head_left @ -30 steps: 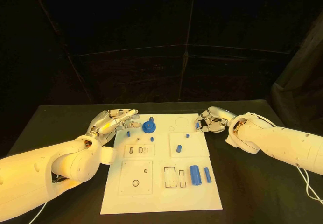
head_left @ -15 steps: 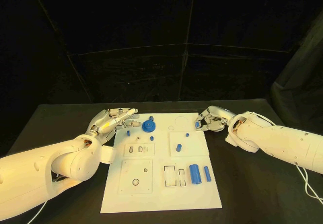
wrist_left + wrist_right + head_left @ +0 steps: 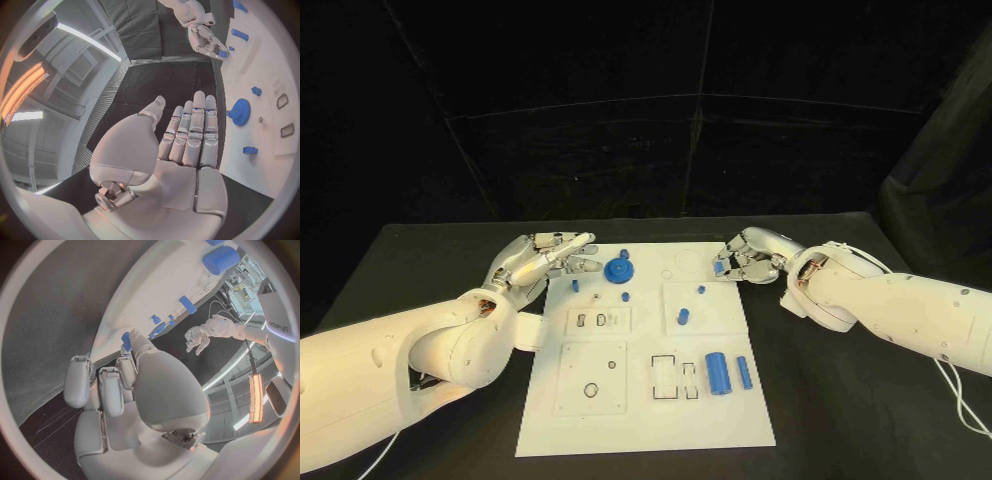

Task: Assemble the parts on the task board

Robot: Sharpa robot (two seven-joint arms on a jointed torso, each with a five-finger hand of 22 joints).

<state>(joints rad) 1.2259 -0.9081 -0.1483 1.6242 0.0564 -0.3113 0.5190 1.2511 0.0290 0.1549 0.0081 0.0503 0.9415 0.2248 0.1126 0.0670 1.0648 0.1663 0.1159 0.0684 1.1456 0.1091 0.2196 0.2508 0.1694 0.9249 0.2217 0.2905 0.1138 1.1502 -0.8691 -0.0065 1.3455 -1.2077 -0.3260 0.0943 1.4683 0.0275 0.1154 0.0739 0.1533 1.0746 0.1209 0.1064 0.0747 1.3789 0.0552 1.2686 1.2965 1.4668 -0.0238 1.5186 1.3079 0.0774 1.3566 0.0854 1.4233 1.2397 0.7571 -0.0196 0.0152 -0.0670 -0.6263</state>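
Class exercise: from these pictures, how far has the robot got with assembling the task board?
Early on. The blue gear seems seated on the task board. The right hand pinches a small blue part at the board's edge; the left hand is empty. The blue cylinder and bar lie loose.
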